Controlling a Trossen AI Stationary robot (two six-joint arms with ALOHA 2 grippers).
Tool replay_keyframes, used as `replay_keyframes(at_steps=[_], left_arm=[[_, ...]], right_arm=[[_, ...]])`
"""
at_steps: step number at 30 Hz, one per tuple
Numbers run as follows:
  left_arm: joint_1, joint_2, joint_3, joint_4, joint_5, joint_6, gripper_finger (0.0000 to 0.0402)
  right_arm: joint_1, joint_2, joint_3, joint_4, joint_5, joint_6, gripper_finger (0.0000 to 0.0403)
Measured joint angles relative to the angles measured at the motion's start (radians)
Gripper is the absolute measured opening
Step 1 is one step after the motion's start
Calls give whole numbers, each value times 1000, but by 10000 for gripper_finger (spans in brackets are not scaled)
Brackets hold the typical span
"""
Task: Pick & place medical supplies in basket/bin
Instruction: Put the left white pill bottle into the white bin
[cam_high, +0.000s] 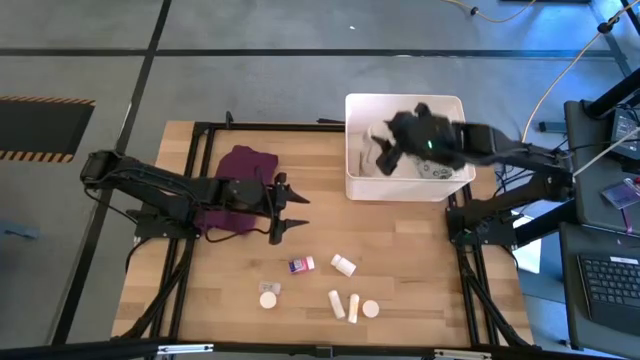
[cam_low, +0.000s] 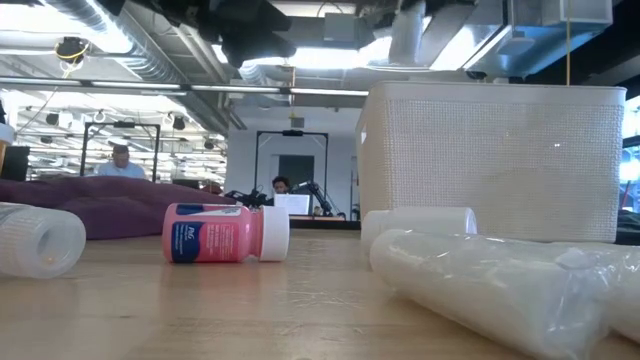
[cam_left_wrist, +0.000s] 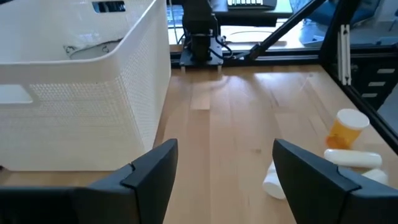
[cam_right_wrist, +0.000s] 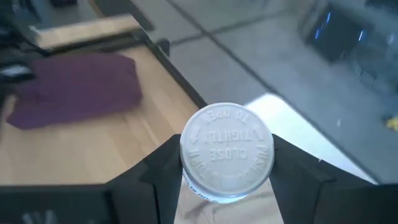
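Observation:
The white bin (cam_high: 404, 187) stands at the table's far right. My right gripper (cam_high: 383, 152) hovers over its left part, shut on a white-capped pill bottle (cam_right_wrist: 227, 152). My left gripper (cam_high: 290, 210) is open and holds nothing; it stands in front of the purple cloth (cam_high: 240, 180), pointing toward the bin (cam_left_wrist: 81, 106). On the near half of the table lie a pink bottle (cam_high: 301, 264), a white bottle (cam_high: 344, 264), a round white container (cam_high: 268, 297), two white tubes (cam_high: 345, 304) and another round container (cam_high: 371, 309). My right gripper pinches the pill bottle between its two fingers (cam_right_wrist: 163, 167), one on each side, at the white cap (cam_right_wrist: 205, 180) or just below it. The cap's lettered top faces back toward the wrist camera. The bottle is lifted clear, above the bin's left part.
A grey patterned pouch (cam_high: 432, 170) lies inside the bin. The black frame rails (cam_high: 190, 250) run along the table's left and right sides. An orange bottle (cam_left_wrist: 345, 127) shows past my left gripper. Bare wood lies between the cloth and the bin.

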Motion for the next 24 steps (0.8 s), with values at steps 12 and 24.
replay_keyframes(at_steps=[12, 24], left_arm=[[-1, 0, 0, -67, 0, -37, 251], [-1, 0, 0, -90, -2, -53, 252]], right_arm=[[-353, 75, -58, -119, -256, -71, 192], [-535, -16, -463, 248, -475, -135, 195]])
